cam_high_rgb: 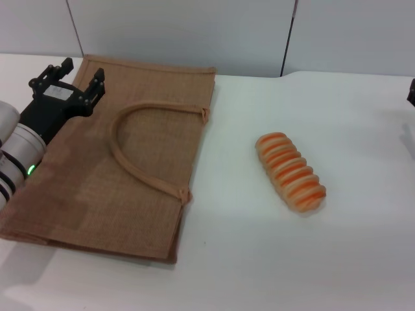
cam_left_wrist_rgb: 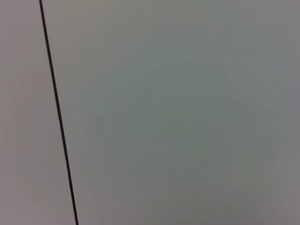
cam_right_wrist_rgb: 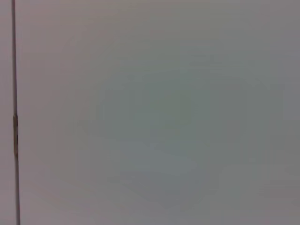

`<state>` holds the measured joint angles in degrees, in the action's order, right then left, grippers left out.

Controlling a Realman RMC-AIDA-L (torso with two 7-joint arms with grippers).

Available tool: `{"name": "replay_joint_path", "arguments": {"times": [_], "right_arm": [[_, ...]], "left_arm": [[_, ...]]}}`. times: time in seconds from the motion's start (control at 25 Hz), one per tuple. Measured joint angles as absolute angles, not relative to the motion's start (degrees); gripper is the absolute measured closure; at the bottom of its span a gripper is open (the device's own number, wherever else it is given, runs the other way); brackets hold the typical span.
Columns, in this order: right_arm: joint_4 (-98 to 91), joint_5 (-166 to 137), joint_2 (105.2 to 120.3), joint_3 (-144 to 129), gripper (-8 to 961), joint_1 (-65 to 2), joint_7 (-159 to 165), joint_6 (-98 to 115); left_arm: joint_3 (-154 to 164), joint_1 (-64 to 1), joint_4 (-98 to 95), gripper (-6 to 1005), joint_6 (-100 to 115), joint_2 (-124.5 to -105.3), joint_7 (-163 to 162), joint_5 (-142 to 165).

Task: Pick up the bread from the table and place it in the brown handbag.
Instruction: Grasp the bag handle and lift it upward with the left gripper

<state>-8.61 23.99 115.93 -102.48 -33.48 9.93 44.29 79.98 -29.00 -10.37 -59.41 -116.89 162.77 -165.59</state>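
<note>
Jute, tan-brown and woven, made up the brown handbag (cam_high_rgb: 110, 162), which you had lying flat on the table (cam_high_rgb: 259, 259) toward the robot's left side. Its hemmed edges ran square, and one arched strap handle (cam_high_rgb: 139, 146) lay flat on the upper face, its two ends stitched near the bag's right-hand edge. You would have noted that the mouth of the bag faced the bread.

You had the bread (cam_high_rgb: 290, 171) resting on the bare white tabletop, well apart from the handbag and to its right in the head view. It lay at a slant, pale tan with orange ridged stripes across it, and nothing touched it.

Your left gripper (cam_high_rgb: 74, 76) hung over the far left corner of the handbag, its black fingers (cam_high_rgb: 96, 83) parted with a plain gap between them and gripping nothing. It did not touch the fabric. The arm's white sleeve showed a small green light (cam_high_rgb: 30, 170).

Of your right gripper (cam_high_rgb: 412, 92) only a dark sliver showed at the right edge of the head view, well apart from the bread; its jaws could not be judged.

Both wrist views showed only a plain grey wall panel (cam_left_wrist_rgb: 178, 112) with a thin dark seam (cam_left_wrist_rgb: 58, 117).
</note>
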Motion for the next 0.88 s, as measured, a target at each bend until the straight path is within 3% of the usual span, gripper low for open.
{"name": "replay_joint_path", "arguments": {"times": [0.88], "right_arm": [[-8.6,24.0,115.93,-102.4,74,-33.6,9.9,44.3]], "left_arm": [[80.0,-29.1,-10.4,367,-59.4,-116.89,162.8,-165.6]]}}
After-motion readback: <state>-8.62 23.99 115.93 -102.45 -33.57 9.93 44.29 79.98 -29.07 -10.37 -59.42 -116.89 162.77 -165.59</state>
